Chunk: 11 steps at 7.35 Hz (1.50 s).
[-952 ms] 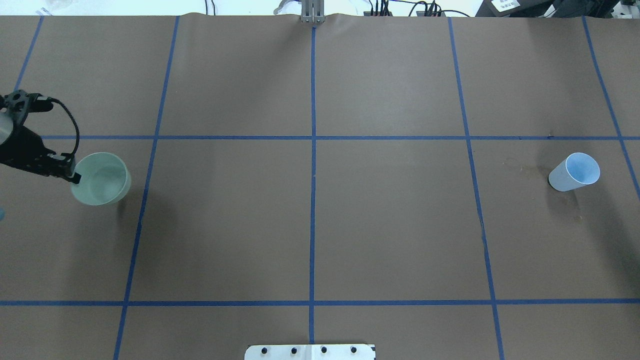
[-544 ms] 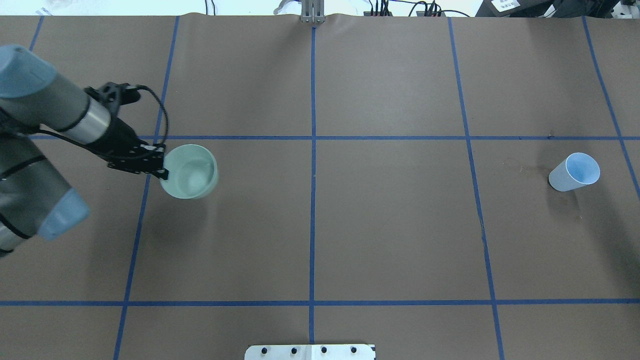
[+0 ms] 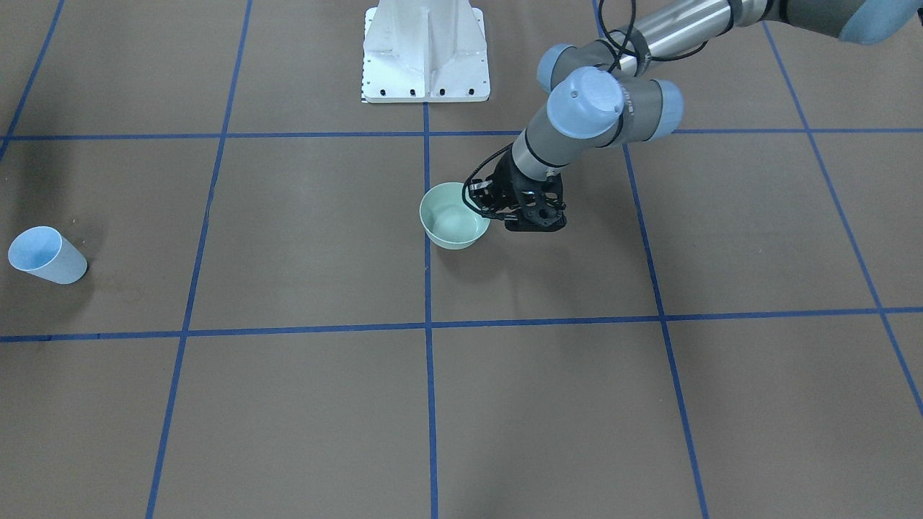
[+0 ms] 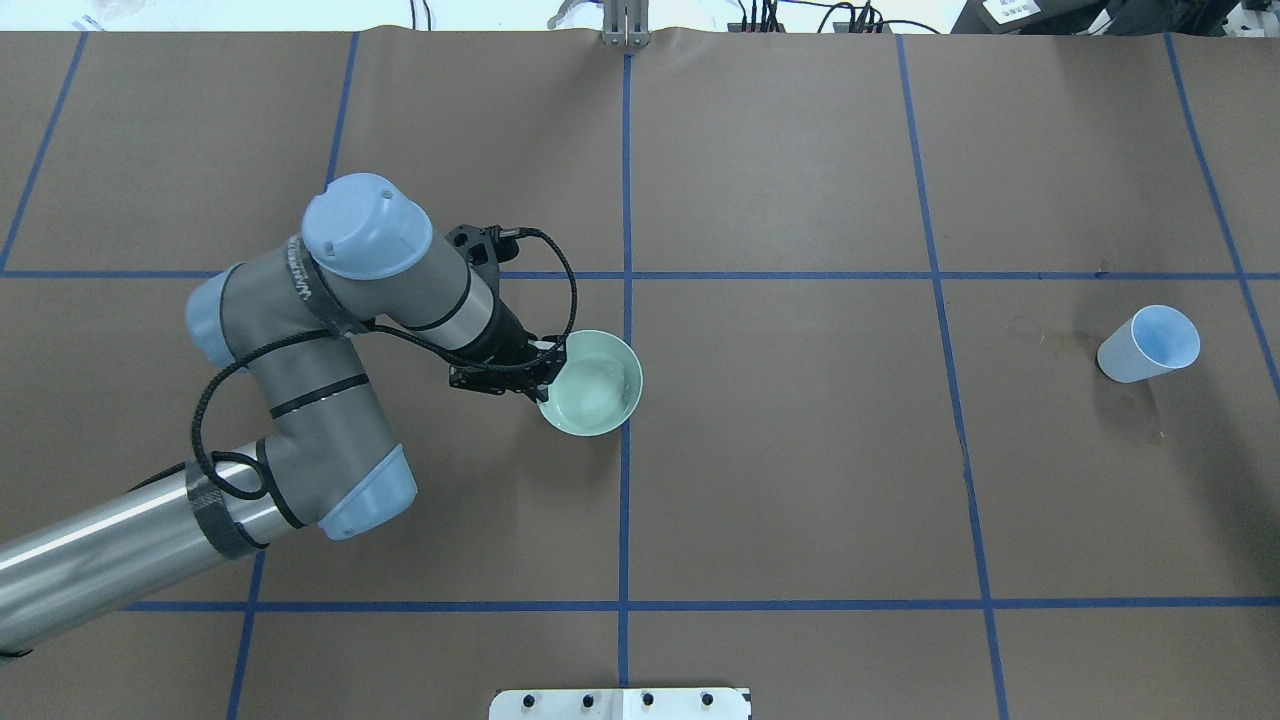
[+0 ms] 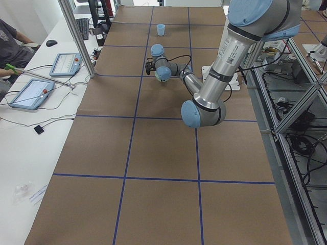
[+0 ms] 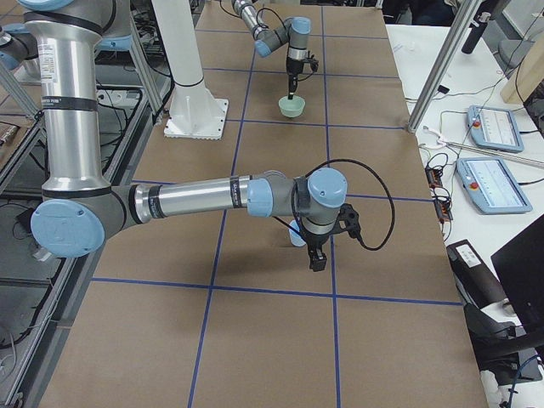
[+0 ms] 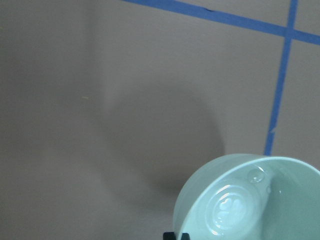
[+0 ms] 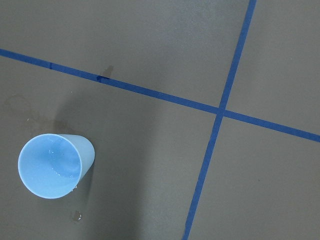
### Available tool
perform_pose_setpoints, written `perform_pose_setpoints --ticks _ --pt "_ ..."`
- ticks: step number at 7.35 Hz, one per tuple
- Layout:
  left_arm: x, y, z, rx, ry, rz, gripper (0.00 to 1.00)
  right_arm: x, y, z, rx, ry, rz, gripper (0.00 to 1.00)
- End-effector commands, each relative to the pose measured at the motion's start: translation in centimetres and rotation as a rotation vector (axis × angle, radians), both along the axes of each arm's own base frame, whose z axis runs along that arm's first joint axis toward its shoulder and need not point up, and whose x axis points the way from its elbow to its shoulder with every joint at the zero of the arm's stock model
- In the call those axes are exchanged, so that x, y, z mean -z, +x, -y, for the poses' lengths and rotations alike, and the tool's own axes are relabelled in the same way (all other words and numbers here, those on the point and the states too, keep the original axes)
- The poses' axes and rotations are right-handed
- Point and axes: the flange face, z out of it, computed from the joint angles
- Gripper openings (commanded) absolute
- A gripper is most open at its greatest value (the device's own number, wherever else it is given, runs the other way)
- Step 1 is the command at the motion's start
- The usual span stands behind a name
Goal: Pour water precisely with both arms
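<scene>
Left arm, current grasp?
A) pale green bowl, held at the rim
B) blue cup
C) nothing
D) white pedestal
A: in the overhead view the left gripper has its jaws pinched on the near rim of the pale green bowl, while the blue cup stands alone far off on the right side of the table.

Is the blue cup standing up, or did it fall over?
Standing up. The blue cup rests on its narrow base with its open mouth facing up, and the right wrist camera above looks down into it.
</scene>
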Motion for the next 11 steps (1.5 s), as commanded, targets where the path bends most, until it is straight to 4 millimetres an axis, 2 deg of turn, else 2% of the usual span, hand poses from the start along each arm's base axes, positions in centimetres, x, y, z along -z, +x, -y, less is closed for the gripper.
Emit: perform_pose_setpoints --ticks 1,3,11 --pt "0.4 2.03 -0.74 0.006 0.006 0.014 0.0 -0.04 0.0 -0.02 0.0 -0.001 0.0 1.0" --pt "1.19 2.35 -0.93 0.001 0.011 0.005 0.0 0.03 0.0 -0.02 0.0 0.001 0.0 1.0" --pt "1.09 2.94 -1.06 -0.005 0.013 0.007 0.0 -0.2 0.01 -0.02 0.001 -0.003 -0.002 1.0"
